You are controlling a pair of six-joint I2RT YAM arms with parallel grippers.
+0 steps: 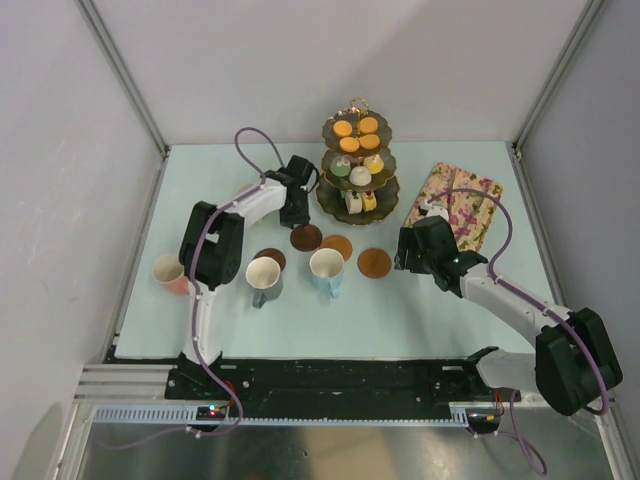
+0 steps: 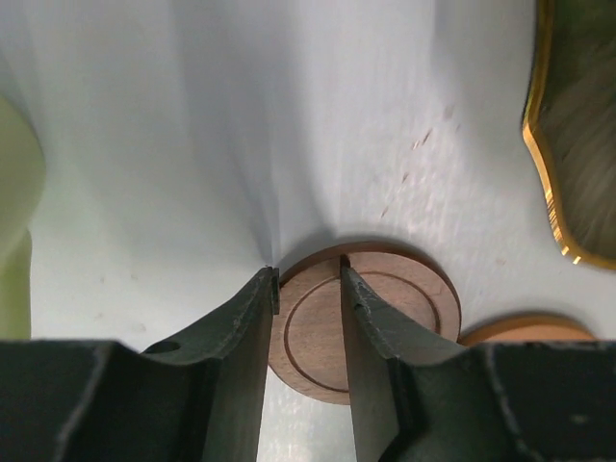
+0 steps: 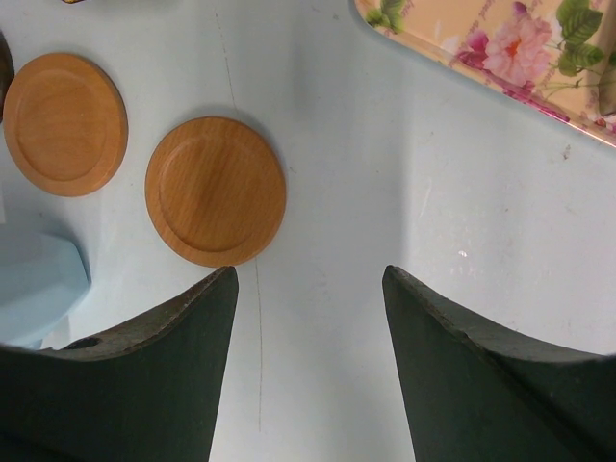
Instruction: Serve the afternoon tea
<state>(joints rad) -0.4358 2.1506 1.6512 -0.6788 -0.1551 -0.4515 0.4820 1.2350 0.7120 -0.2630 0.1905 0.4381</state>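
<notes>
Left pincer (image 2: 308, 274) at far edge of dark coaster (image 2: 414, 284), gold-rimmed stand (image 2: 577, 125) nearby

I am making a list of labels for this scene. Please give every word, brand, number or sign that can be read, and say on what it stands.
None: no text can be read in any view.
The floral tray shows only flowers; the coasters and the blue mug are plain.

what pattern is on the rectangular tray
Pink flowers and green leaves on the tray; right wrist view.
</notes>
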